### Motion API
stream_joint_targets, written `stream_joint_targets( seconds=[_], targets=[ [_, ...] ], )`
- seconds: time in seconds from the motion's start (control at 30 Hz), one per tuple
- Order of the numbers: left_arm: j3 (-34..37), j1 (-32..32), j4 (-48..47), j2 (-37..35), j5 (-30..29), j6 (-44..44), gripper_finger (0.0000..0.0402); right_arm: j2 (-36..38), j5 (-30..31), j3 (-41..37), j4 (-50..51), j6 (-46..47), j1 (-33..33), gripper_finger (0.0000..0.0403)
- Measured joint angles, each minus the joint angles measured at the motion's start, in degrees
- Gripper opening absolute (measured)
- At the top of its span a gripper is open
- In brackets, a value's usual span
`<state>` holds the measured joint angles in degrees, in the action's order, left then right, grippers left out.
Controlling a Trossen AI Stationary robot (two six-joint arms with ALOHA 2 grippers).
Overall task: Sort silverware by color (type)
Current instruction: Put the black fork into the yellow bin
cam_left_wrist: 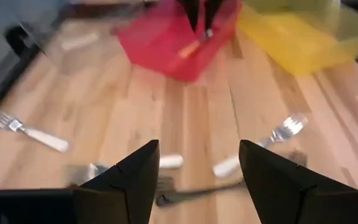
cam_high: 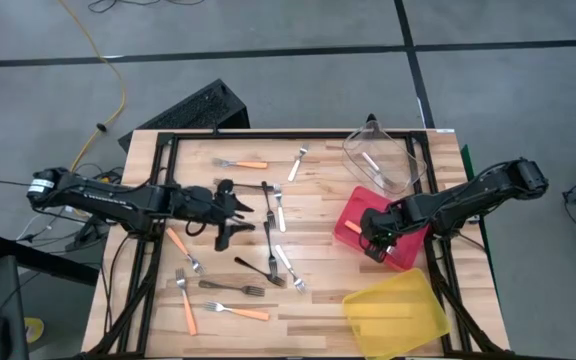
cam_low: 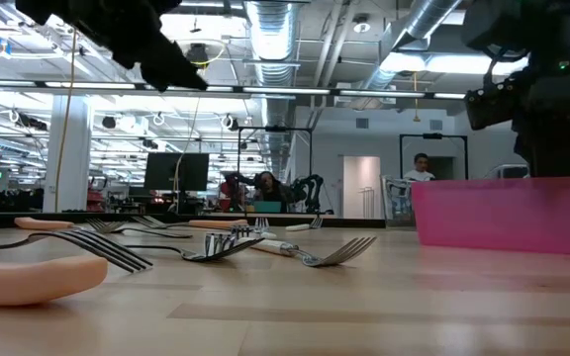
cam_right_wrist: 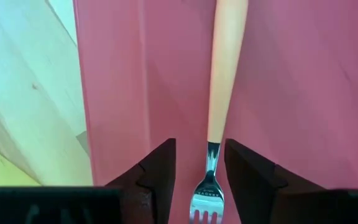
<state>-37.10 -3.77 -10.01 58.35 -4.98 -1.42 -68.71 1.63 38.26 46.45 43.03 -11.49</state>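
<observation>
Right gripper (cam_right_wrist: 197, 180) over the red bin (cam_right_wrist: 291, 93) — jaws parted around an orange-handled fork (cam_right_wrist: 225, 81); left gripper (cam_left_wrist: 197, 174) open, empty

red bin (cam_high: 353, 222), yellow bin (cam_high: 396, 310), clear bin (cam_high: 383, 155) (all on wooden table (cam_high: 318, 300))

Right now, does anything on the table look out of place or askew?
Mostly the yellow bin: it sits skewed at the table's near edge and seems to overhang it. Loose forks lie scattered at all angles on the wood, unsorted. The red bin is tilted too. Nothing looks spilled or broken.
</observation>
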Motion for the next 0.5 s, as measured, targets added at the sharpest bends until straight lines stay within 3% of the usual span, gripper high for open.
stream_joint_targets(
  seconds=[0.27, 0.5],
  targets=[
    [-0.04, -2.4, 0.9, 7.09, 4.05, 1.62, 0.0206, 0.0, 0.0, 0.0, -0.38, -0.02, 0.0, 0.0159],
    [-0.04, -1.84, 11.03, 16.07, 12.83, 8.81, 0.0206, 0.0, 0.0, 0.0, -0.66, -0.03, 0.0, 0.0159]
  ],
)
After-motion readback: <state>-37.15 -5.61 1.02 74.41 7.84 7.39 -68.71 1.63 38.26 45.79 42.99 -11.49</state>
